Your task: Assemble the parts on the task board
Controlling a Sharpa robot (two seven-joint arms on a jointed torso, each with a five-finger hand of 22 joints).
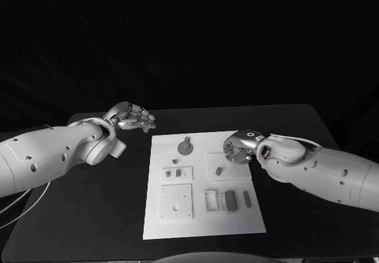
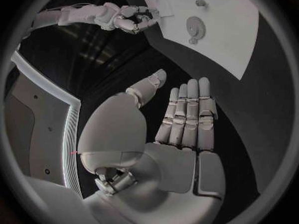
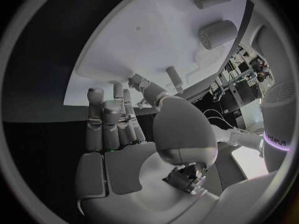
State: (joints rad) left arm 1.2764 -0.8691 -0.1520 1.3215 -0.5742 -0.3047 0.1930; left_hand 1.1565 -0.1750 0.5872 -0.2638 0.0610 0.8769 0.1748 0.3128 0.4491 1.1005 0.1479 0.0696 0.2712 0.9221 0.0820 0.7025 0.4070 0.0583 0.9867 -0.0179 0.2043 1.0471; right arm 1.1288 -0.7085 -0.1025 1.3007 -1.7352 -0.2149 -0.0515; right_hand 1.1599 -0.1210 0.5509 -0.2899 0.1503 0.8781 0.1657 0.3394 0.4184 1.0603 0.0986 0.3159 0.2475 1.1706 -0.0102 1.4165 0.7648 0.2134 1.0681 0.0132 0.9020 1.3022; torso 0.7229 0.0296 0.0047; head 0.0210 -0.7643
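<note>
- White plate: the task board (image 1: pixel 237 222) is found in the middle of the black table (image 1: pixel 87 208), with small grey parts distributed over it.
- A round toothed part (image 1: pixel 185 147) is noted flat near the board's far end; a short peg (image 1: pixel 217 171) lies just inboard of the right hand, and a slim bar (image 1: pixel 247 199) lies nearer the robot.
- The right hand (image 1: pixel 239 149) is held over the board's right edge, fingers curled downward. In the right wrist view the fingertips (image 3: pixel 94 95) are seen near the board surface with nothing between them; no part is judged to be held.
- The left hand (image 1: pixel 132 118) is positioned off the board, above the table beyond its far left corner. In the left wrist view its fingers (image 2: pixel 187 112) are extended side by side, and nothing is held.
- Stage is judged early: most parts appear unseated.
- Risk: the peg, being small and round, could be rolled or flicked aside if the fingertips are closed off-centre.
- Risk: the board is not steadied by the left hand, so it could be shifted by a sideways push at its edge.
</note>
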